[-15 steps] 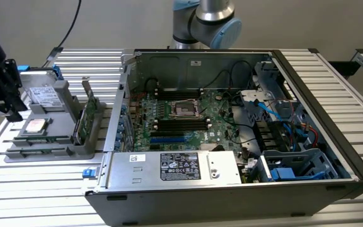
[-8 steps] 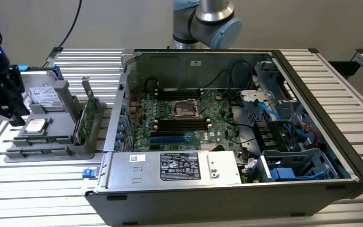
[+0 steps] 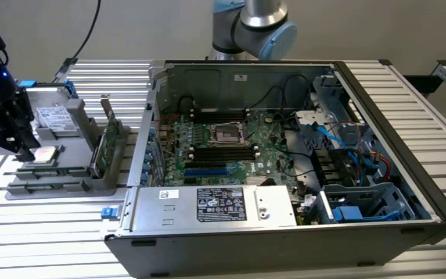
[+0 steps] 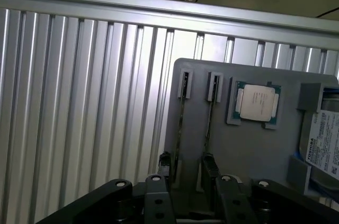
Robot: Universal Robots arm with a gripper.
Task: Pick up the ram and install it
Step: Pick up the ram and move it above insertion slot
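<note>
Ram (image 4: 181, 123) stands edgewise in the grey holder (image 4: 254, 150), at nine o'clock of the computer case (image 3: 246, 250) in the exterior view. We find the pincer (image 4: 186, 159) straddling it, partly open and empty.

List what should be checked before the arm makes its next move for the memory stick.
1. The pincer is open: ok.
2. The pincer holds nothing: ok.
3. One memory stick and the other memory stick stand on edge in the grey holder: ok.
4. One memory stick lines up with the gap between the fingers: ok, judging from the wrist view.
5. The fingers are clear of the other memory stick: cannot tell.
6. The computer case is open and the motherboard is exposed: ok.
</note>
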